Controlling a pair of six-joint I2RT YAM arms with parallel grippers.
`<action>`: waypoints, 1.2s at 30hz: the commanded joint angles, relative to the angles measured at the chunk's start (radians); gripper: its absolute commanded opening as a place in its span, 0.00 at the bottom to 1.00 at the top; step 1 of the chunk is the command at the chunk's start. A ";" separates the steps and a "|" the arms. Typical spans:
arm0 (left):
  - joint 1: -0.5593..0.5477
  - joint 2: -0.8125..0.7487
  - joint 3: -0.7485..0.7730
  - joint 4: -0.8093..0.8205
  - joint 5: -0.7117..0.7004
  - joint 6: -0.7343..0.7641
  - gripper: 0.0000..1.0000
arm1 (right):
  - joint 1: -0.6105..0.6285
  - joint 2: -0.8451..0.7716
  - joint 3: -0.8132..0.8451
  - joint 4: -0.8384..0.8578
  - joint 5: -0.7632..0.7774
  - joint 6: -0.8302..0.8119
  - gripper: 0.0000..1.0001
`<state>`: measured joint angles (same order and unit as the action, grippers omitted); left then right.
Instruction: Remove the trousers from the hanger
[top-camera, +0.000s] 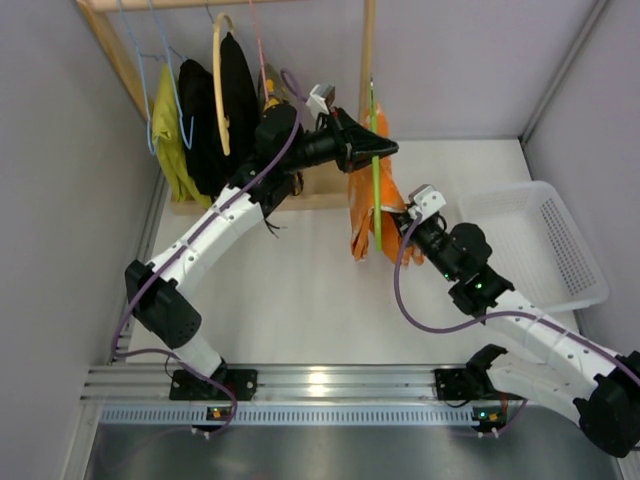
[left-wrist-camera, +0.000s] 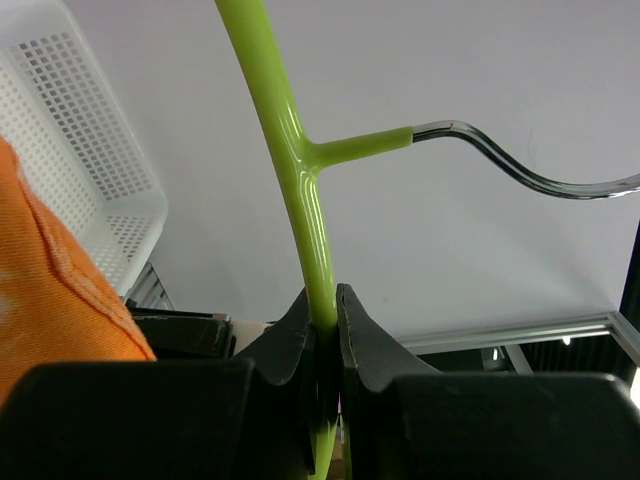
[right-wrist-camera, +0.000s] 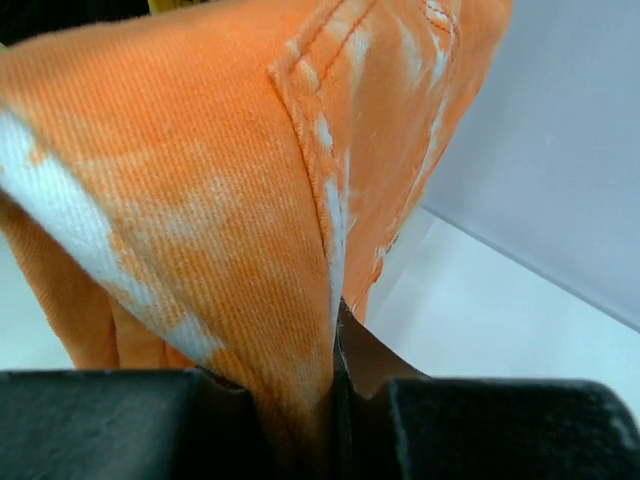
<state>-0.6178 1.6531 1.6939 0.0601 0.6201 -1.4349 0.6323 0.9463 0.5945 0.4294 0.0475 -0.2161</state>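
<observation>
The left claw (top-camera: 378, 148) is clamped tight on the hanger (left-wrist-camera: 290, 150). Its two black fingers (left-wrist-camera: 285, 340) pinch the lime-green plastic bar just below the fork where a short stem branches off to the metal hook (left-wrist-camera: 530, 180). Seen from above, the green bar runs straight through this claw. The trousers (top-camera: 360, 225) are draped over the stretch on the arm-base side of it, hanging in bright orange folds close below the grip. From the left wrist, a corner of that orange cloth sits low to the left of the fingers, near them but not between them. The right claw (right-wrist-camera: 335, 340) comes at the trousers from the right and is closed on them: a fold of orange cloth with pale bleached patches and a stitched seam is squeezed between its fingers (the rest of the cloth rises above the grip and fills most of that view). The two claws are near each other, the right one lower on the hanging cloth than the left one's hold on the bar. A white perforated basket (top-camera: 530, 188) stands on the table (top-camera: 300, 290) behind and to the right of the right claw. Dark and yellow-green clothes (top-camera: 200, 130) hang well to the left of the left claw.
</observation>
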 joint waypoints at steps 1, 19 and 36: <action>0.029 -0.087 -0.022 0.153 -0.016 0.040 0.00 | -0.020 -0.066 0.149 -0.033 -0.024 0.043 0.00; 0.033 -0.159 -0.260 0.145 -0.005 0.165 0.00 | -0.022 -0.099 0.583 -0.253 0.006 0.265 0.00; 0.073 -0.177 -0.359 0.081 -0.017 0.238 0.00 | -0.029 -0.190 0.734 -0.190 0.276 0.164 0.00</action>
<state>-0.5755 1.4914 1.3602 0.1673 0.6655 -1.2415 0.6228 0.8280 1.1885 -0.0711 0.2165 -0.0223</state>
